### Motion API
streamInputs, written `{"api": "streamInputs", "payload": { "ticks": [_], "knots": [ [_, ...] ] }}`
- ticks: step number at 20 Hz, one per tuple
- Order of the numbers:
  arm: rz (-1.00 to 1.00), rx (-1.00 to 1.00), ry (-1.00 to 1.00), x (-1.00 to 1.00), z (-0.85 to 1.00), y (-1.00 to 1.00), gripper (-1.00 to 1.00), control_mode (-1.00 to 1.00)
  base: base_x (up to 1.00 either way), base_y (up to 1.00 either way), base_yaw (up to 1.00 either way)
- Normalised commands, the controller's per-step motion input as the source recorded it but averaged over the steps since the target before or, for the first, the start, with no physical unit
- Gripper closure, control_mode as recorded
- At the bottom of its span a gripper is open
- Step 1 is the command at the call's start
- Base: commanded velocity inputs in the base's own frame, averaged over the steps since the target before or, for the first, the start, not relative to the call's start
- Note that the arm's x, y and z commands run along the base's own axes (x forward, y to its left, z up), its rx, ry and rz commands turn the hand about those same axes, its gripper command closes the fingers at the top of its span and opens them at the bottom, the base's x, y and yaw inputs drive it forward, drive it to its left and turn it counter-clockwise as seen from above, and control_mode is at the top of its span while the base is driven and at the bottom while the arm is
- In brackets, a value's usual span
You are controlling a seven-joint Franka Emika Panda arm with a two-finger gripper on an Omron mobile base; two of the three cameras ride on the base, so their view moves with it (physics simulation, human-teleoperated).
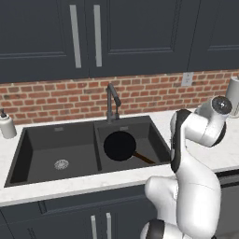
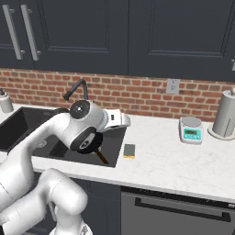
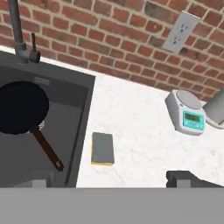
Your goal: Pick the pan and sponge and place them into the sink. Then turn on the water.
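Nearest the hand camera, one dark fingertip point(image 3: 186, 178) of the gripper rises at the lower right and the other at the lower left, far apart, so the jaws stand spread with nothing between them. Ahead of the gripper and a little to its left in the hand view lies the sponge point(image 3: 103, 148), flat on the white counter point(image 3: 144, 127) with its green scouring side up and a thin yellow edge showing, just beside the sink point(image 3: 85, 113) rim but not over it. Further left, the pan point(image 3: 22, 109) already rests in the smaller basin, its brown handle pointing toward the sponge side. The sponge is probably very light and soft, so it should compress under the fingers and slip little; a pinch across its short width, with the fingers coming straight down over its middle, seems the safest hold. Its low profile on the counter means the fingertips must reach almost to the surface. The faucet point(image 3: 19, 35) stands behind the pan, well away from the gripper, and a scale point(image 3: 188, 111) sits off to its right.
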Motion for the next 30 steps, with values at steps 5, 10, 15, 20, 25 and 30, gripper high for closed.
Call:
{"api": "streamInputs", "payload": {
  "ticks": [5,10,15,20,25,30],
  "knots": [
    [0.04,0.26,0.27,-0.58,0.14,-0.32,-1.0,-1.0,0.0,0.0,0.0],
    [0.05,0.22,0.01,-0.35,-0.18,-0.1,-1.0,-1.0,0.0,0.0,0.0],
    [0.0,0.03,0.04,0.11,-0.54,0.11,-1.0,-1.0,0.0,0.0,0.0],
    [0.0,-0.03,0.1,0.36,-0.63,0.21,-1.0,-1.0,0.0,0.0,0.0],
    [0.0,-0.04,0.18,0.45,-0.51,0.15,-1.0,-1.0,0.0,0.0,0.0],
    [0.0,-0.02,0.1,0.33,-0.34,0.05,-1.0,-1.0,0.0,0.0,0.0]
  ]
}}
